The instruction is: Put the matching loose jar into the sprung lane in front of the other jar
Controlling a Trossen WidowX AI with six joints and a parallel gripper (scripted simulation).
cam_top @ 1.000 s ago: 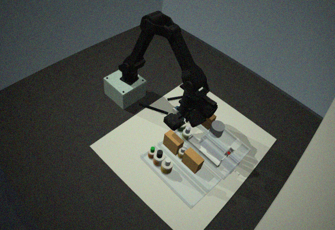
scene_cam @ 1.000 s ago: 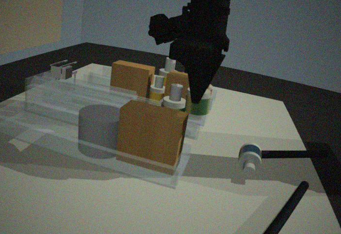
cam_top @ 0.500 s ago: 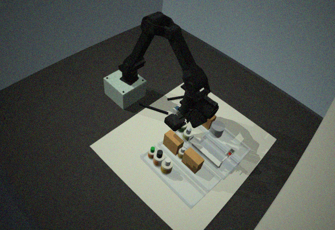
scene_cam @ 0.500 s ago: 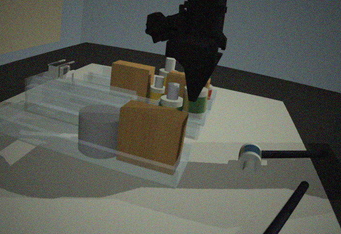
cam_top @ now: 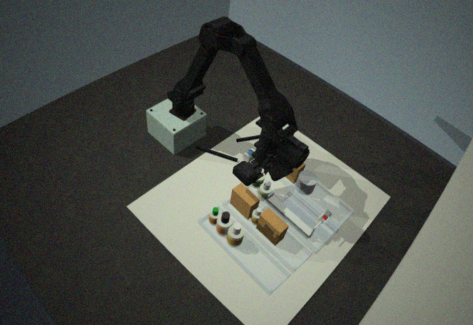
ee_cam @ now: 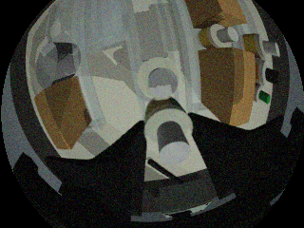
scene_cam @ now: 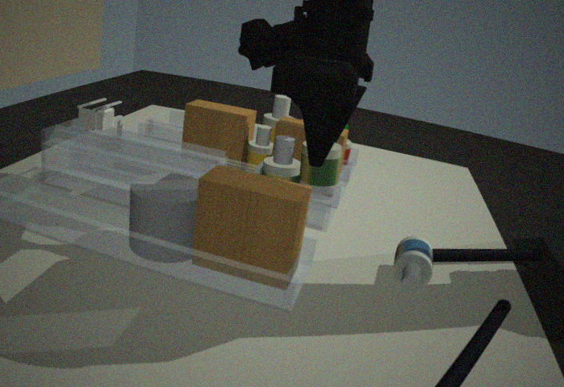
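Top view: set high, looking steeply down across the whole arm (cam_top: 261, 72) and tabletop (cam_top: 175, 203) (scene_cam: 410, 191). Exterior view: low and close at the tabletop's side, facing over the clear trays (cam_top: 244, 264) (scene_cam: 154, 264) (ee_cam: 185, 28) toward a wall. Wrist view: closest, wide and round-edged, looking down past the pincer (ee_cam: 168, 138); shares the trays with both others.

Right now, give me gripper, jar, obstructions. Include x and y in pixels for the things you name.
Gripper (scene_cam: 321, 160) (ee_cam: 166, 121) shut on green-banded jar (scene_cam: 322, 175) (ee_cam: 167, 120). Matching lane jar (cam_top: 266, 191) (scene_cam: 282, 164) (ee_cam: 158, 78) standing directly ahead. Blue-banded jar (scene_cam: 413, 260) lying on its side, off the lanes.
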